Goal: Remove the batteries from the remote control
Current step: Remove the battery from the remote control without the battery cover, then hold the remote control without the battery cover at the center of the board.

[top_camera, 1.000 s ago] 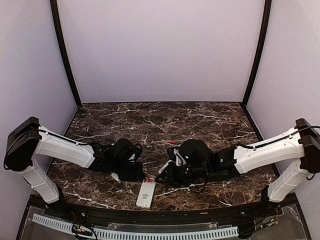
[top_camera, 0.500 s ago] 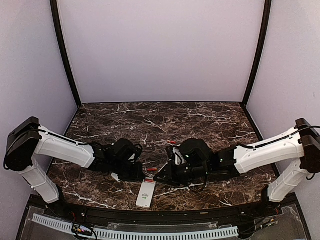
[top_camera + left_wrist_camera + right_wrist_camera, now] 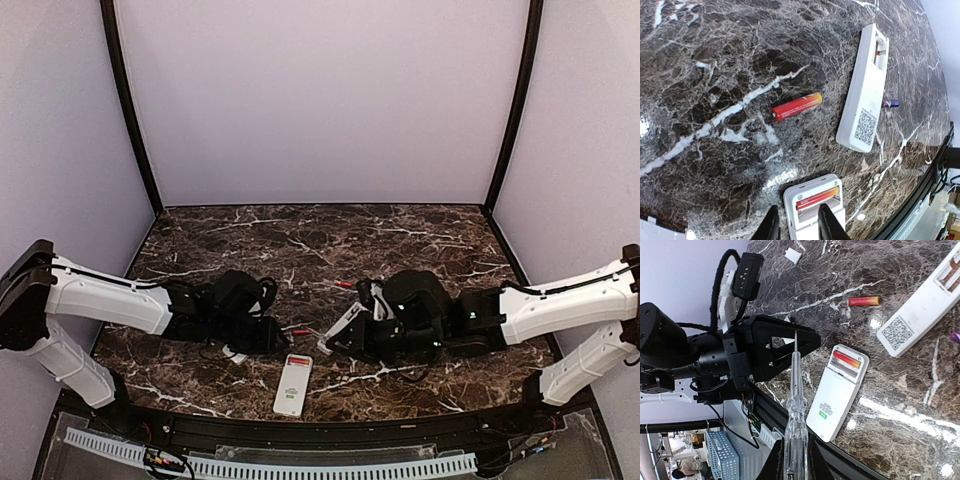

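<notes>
A short white remote control [image 3: 816, 210] lies face down near the front edge, its compartment open with one red battery [image 3: 818, 197] inside. It also shows in the top view [image 3: 292, 386] and the right wrist view [image 3: 837, 387]. Another red battery [image 3: 796, 106] lies loose on the marble, just ahead of it [image 3: 300, 330]. My left gripper [image 3: 797, 209] hovers open over the remote's open end with nothing in it. My right gripper [image 3: 794, 460] is shut on a clear-handled screwdriver [image 3: 795, 405], whose tip points at the left gripper [image 3: 775, 347].
A longer white remote [image 3: 865, 90] with an open compartment lies to the right, a purple battery [image 3: 890, 103] beside it. One more red battery [image 3: 345, 283] lies further back. A small white cover [image 3: 793, 256] rests far off. The table's front edge [image 3: 790, 405] is close.
The screwdriver in my right gripper pried a red battery out of the short remote onto the marble, and my left gripper opened. Both arms rose a little, the right one with the screwdriver.
</notes>
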Controlling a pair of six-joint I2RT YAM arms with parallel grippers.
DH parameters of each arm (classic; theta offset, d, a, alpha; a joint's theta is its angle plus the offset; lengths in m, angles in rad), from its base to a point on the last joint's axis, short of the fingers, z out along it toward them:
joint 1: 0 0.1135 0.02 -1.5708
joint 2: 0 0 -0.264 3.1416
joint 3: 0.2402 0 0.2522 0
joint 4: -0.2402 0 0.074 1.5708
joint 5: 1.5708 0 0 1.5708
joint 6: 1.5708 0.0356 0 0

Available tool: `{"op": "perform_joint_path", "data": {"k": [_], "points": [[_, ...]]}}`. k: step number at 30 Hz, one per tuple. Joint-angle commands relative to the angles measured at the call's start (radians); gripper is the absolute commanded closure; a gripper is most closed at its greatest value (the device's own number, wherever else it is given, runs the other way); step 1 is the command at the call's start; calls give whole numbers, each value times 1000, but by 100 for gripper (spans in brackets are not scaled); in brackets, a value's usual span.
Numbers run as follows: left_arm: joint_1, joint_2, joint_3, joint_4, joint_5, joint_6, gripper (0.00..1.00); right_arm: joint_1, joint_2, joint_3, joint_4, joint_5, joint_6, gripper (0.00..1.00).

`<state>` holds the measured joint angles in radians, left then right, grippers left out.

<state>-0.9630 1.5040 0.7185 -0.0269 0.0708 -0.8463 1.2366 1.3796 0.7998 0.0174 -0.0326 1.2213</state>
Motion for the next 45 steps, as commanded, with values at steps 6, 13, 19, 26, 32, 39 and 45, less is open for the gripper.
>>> {"op": "perform_joint_path", "data": {"k": [6,13,19,26,32,39,45], "points": [[-5,-124,-66,20,7,28,55,11,-59,-42,-142,101,9,100],[-8,-118,-103,60,122,51,33,37,-2,-15,-159,86,20,100],[-42,-109,-116,33,157,87,31,38,62,44,-200,63,13,100],[-52,-87,-146,55,185,66,44,39,109,98,-236,41,1,100],[-55,-41,-134,59,189,60,51,43,158,160,-300,37,-9,100],[-59,-28,-133,61,188,61,61,49,200,218,-363,37,-9,100],[-59,-20,-130,65,193,64,68,55,233,259,-404,37,-17,100]]}}
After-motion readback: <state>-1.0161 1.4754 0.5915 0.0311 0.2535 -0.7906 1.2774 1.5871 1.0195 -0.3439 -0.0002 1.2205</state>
